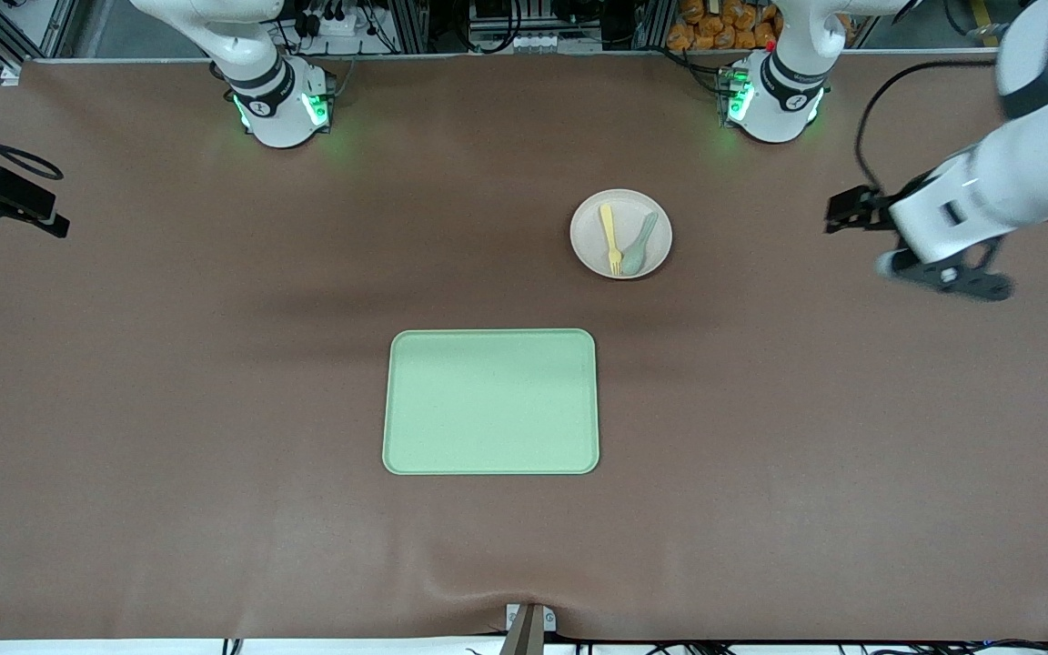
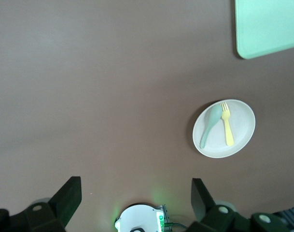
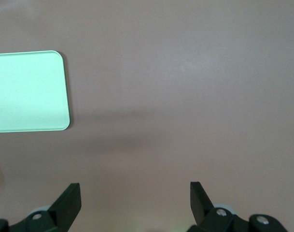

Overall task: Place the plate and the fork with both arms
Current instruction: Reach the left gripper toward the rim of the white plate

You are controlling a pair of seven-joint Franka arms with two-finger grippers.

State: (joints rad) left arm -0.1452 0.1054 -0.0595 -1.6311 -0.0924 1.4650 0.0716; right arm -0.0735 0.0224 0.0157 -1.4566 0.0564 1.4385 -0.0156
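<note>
The pale beige-pink plate lies on the brown table near the left arm's base, farther from the front camera than the tray. The pale-yellow fork lies in it beside a grey-green spoon. The left wrist view shows the plate, fork and spoon. My left gripper hangs open and empty over bare table at the left arm's end, apart from the plate; its jaws stand wide. My right gripper is open and empty over bare table at the right arm's end.
A rectangular light-green tray lies mid-table, nearer the front camera than the plate; its corner shows in the left wrist view and the right wrist view. The green-lit arm bases stand along the table's back edge.
</note>
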